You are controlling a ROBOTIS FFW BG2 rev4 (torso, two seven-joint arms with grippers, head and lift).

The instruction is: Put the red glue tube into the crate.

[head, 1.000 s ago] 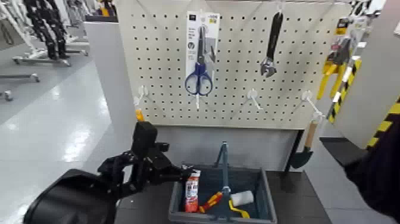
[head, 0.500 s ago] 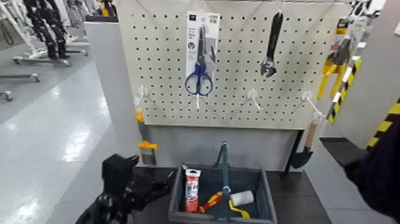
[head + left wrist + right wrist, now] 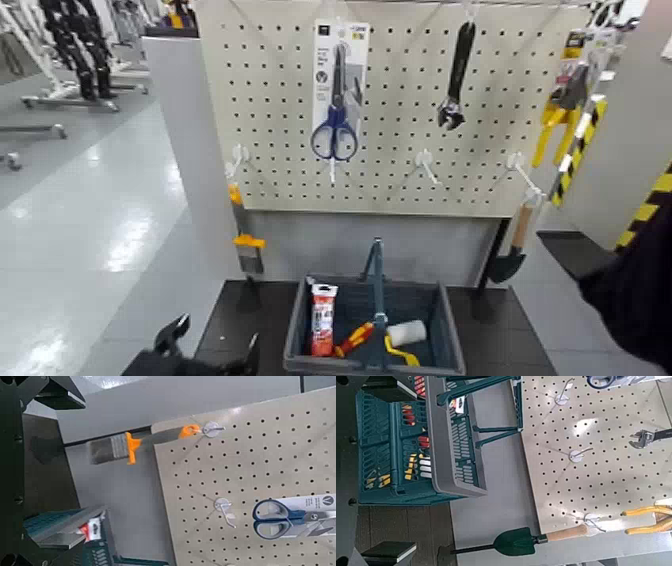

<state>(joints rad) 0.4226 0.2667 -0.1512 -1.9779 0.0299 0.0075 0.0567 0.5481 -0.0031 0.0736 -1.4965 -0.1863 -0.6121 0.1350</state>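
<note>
Red glue tube [image 3: 322, 320] is seen propped inside the crate [image 3: 300, 345], liable to topple if jolted by the nearby wide-open left gripper [image 3: 205, 353].

A cream pegboard [image 3: 400, 110] fills the upper middle of the head view, mounted on a grey panel. Blue-handled scissors [image 3: 334, 90] in their card pack hang near its top centre, with a dark wrench [image 3: 456, 75] to the right. Bare white hooks [image 3: 425, 163] line its lower part. At the lower left edge an orange-collared paintbrush [image 3: 247, 250] hangs. A small green trowel [image 3: 510, 252] with a wooden handle hangs at the lower right. A glossy grey floor [image 3: 80, 200] reflecting light fills the left of the frame. Yellow-and-black hazard tape [image 3: 650, 205] marks the right edge.
</note>
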